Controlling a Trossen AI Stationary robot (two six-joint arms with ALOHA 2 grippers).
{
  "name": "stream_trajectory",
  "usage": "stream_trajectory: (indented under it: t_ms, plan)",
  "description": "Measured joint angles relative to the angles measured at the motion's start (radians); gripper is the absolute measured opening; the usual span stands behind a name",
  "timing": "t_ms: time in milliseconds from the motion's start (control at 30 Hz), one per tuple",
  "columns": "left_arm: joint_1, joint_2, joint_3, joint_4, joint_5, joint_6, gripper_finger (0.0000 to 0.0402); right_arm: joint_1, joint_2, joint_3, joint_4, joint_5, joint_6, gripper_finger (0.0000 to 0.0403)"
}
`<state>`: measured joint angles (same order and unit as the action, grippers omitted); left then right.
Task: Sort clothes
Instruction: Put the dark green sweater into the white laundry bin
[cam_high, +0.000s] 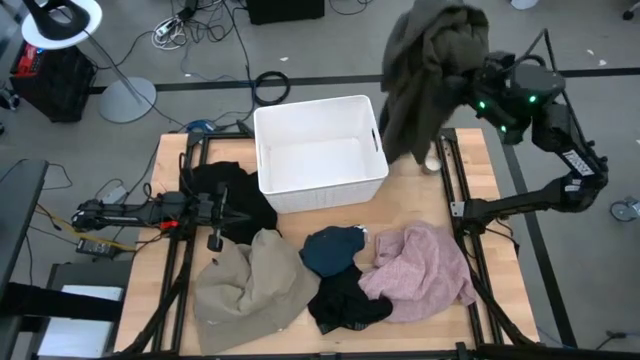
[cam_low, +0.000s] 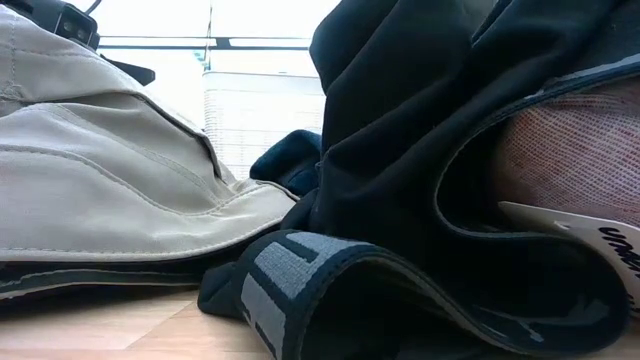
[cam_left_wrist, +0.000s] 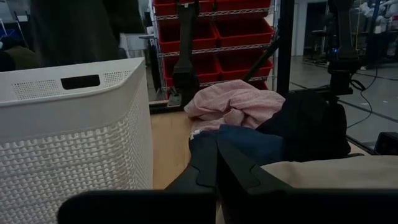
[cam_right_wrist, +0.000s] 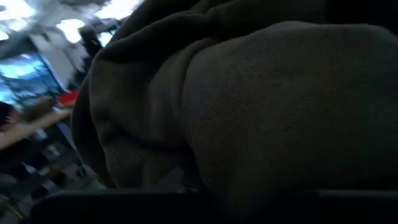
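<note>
My right gripper (cam_high: 478, 80) is raised over the table's far right corner, shut on the olive-green garment (cam_high: 430, 75), which fills the right wrist view (cam_right_wrist: 249, 112). On the near part of the table lie the beige garment (cam_high: 245, 290), the teal-blue one (cam_high: 335, 250), a black one (cam_high: 345, 300) and the pink one (cam_high: 420, 270). A second black garment (cam_high: 240, 195) lies at the left under my left arm. My left gripper (cam_high: 214, 242) lies low at the table's left, shut and empty, its fingers (cam_left_wrist: 214, 163) pointing toward the pile. My right gripper holds the olive-green garment by a bunched upper part (cam_high: 465, 60). The cloth itself covers the fingers, so the exact part and the number of layers cannot be told. The garment is lifted clear and hangs slack below the gripper, its lower end (cam_high: 405, 140) beside the bin's right wall.
The white plastic bin (cam_high: 320, 150) stands at the table's far middle and shows no clothes inside; it also shows in the left wrist view (cam_left_wrist: 74, 124). Black frame rails run along the table's left and right sides. Bare wood shows between the bin and the pile.
</note>
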<state>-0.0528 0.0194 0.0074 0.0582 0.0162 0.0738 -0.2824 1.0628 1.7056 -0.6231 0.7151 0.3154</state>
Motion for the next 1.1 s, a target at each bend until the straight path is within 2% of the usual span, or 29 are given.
stream_trajectory:
  t_ms: [200,400,800,1100]
  plan:
    - [0.0,0.0,0.0,0.0,0.0,0.0,0.0005,0.073,0.102,0.107,0.248,-0.006,-0.165,0.0047]
    - [0.0,0.0,0.0,0.0,0.0,0.0,0.0005,0.112,0.201,0.211,0.416,-0.087,-0.278,0.0047]
    - [0.0,0.0,0.0,0.0,0.0,0.0,0.0005,0.125,0.39,0.43,0.5,-0.318,-0.293,0.0047]
    - [0.0,0.0,0.0,0.0,0.0,0.0,0.0005,0.125,0.502,0.553,0.576,-0.433,-0.264,0.0047]
